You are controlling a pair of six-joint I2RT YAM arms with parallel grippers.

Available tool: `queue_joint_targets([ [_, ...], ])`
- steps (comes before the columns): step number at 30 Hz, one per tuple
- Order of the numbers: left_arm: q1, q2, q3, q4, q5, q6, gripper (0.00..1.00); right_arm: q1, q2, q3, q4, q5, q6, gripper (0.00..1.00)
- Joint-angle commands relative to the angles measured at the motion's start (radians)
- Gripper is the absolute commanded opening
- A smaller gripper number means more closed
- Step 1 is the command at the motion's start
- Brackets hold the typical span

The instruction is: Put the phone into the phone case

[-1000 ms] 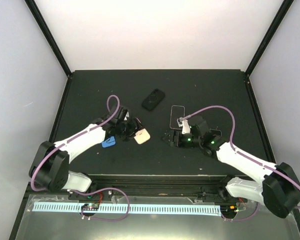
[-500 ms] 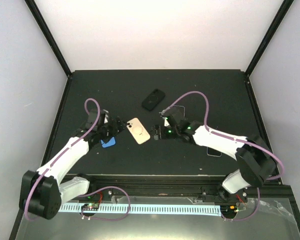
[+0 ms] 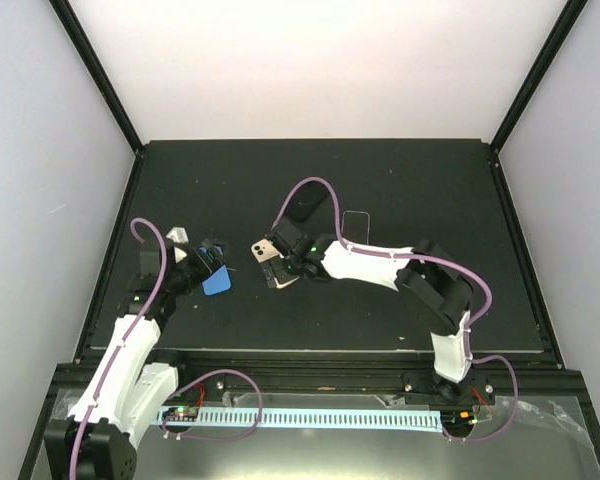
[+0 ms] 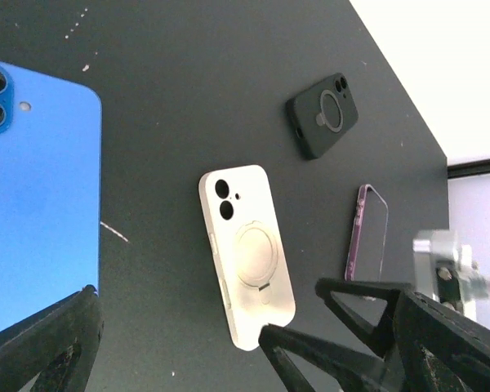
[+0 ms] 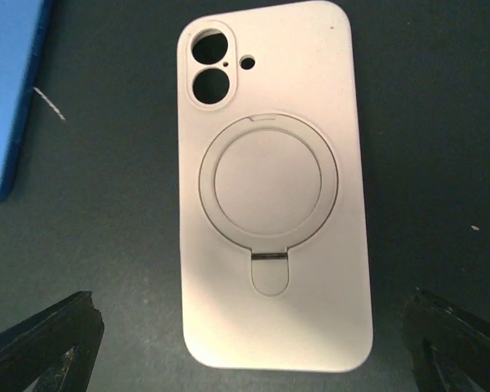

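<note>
Top view, phone (image 3: 218, 284): laid flat on the table (image 3: 400, 180), just beside the left gripper (image 3: 206, 260).
Top view, cream case (image 3: 264, 250): partly covered by the right gripper (image 3: 280, 264).
Left wrist, left gripper: spread wide, nothing held; phone seen near the cream case, not touching it.
Right wrist, right gripper: spread wide, nothing grasped; cream case laid back-up below it.

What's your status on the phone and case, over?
Left hand open by blue phone. Right hand open over beige case, lying back-up. Phone outside case. Nothing in the way.
</note>
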Motion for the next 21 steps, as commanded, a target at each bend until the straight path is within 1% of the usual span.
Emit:
queue_joint_targets([
  [1, 0.01, -0.068, -0.065, 0.038, 0.01, -0.012, 0.99, 0.009, 0.06, 0.068, -0.06, 0.106, -0.063, 1.0],
  [3, 0.011, -0.085, -0.083, 0.045, 0.012, -0.017, 0.99, 0.009, 0.093, 0.093, -0.075, 0.117, -0.076, 1.0],
  [8, 0.011, -0.086, -0.092, 0.042, 0.013, -0.006, 0.99, 0.009, 0.149, 0.13, -0.089, 0.088, -0.091, 1.0],
  [12, 0.011, -0.075, -0.097, 0.048, 0.027, -0.002, 0.99, 0.009, 0.176, 0.135, -0.089, 0.056, -0.096, 1.0],
  [16, 0.012, -0.063, -0.102, 0.051, 0.032, 0.0, 0.99, 0.012, 0.194, 0.13, -0.097, 0.065, -0.099, 1.0],
  [21, 0.012, -0.045, -0.118, 0.077, 0.07, -0.006, 0.97, 0.012, 0.19, 0.119, -0.099, 0.079, -0.098, 0.9],
])
